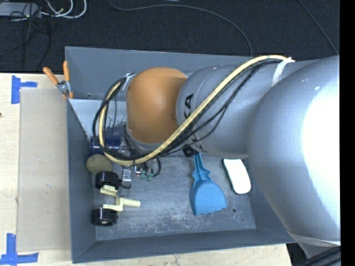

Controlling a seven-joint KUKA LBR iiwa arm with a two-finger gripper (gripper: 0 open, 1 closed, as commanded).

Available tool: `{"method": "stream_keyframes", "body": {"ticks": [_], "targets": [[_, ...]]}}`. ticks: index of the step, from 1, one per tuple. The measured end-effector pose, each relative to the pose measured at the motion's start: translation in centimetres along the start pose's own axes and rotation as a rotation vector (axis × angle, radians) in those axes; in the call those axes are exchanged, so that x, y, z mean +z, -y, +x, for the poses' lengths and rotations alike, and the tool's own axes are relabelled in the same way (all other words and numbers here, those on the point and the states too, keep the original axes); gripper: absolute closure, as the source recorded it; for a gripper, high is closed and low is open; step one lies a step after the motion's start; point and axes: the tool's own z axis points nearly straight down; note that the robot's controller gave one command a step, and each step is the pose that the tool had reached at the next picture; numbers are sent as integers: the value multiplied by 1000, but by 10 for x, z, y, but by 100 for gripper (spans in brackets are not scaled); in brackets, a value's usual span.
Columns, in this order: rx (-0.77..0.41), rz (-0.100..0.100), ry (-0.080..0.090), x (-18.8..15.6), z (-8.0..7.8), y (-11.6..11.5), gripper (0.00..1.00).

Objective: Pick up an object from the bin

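Note:
My gripper (126, 176) reaches down at the bin's left side, mostly hidden under the orange wrist cover. Just left of it lies a black wheel (107, 179) with a cream peg (109, 190). A flat olive-tan disc (97, 162) rests above that wheel. A dark blue object (112, 143) sits partly hidden behind the cables at the gripper's upper left. Below the gripper lie a cream T-shaped piece (126, 204) and a second black wheel (104, 216).
A blue brush-like scoop (206, 193) lies on the bin floor right of centre, its handle pointing up under the arm. A white oval object (237, 176) lies to its right. The arm covers the bin's upper right.

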Motion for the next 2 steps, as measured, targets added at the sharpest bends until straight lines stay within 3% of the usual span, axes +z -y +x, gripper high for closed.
{"method": "stream_keyframes", "body": {"ticks": [1, 2], "targets": [[-28, 2, -3, 47, -13, -14, 0], [330, 2, -3, 78, -15, -11, 100]]}}
